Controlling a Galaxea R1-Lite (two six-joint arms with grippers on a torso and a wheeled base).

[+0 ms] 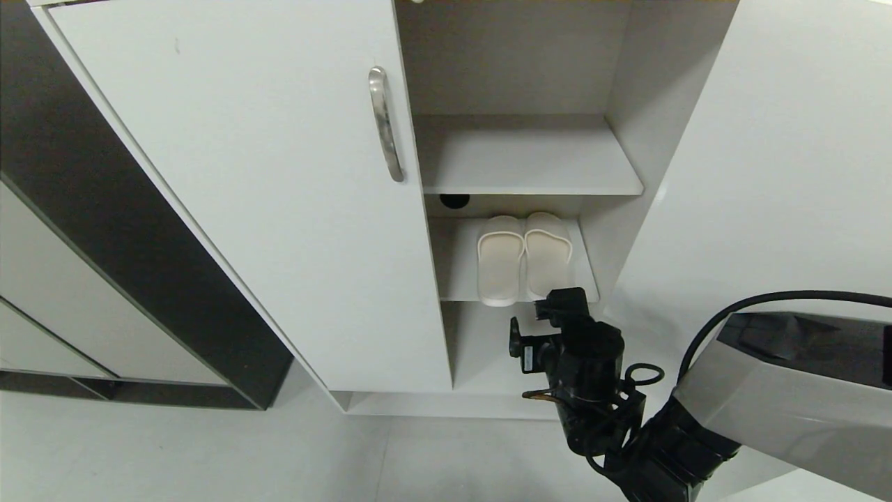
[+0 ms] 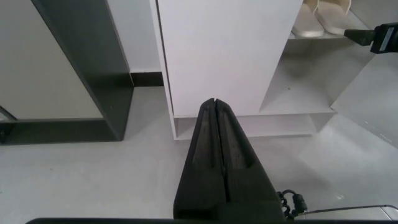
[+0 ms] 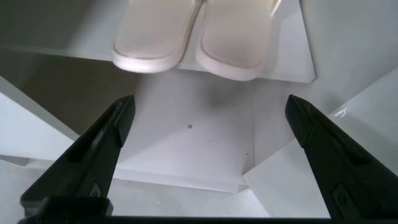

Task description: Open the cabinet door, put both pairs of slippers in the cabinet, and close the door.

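Your right gripper [image 3: 210,107] hangs spread wide just before the slippers [image 1: 500,259] on the shelf [image 1: 453,268]. Your left gripper [image 2: 213,106] is clenched, empty.

Pair of slippers [image 1: 524,256] side by side on the middle shelf [image 1: 453,272] inside the cabinet [image 1: 648,104], under the upper shelf [image 1: 523,157], above the bottom compartment [image 1: 488,348]. Left of them, closed door [image 1: 265,195] with handle [image 1: 385,125]; right, open door [image 1: 780,174]. Right tool [image 1: 561,301] just before the middle shelf's edge.
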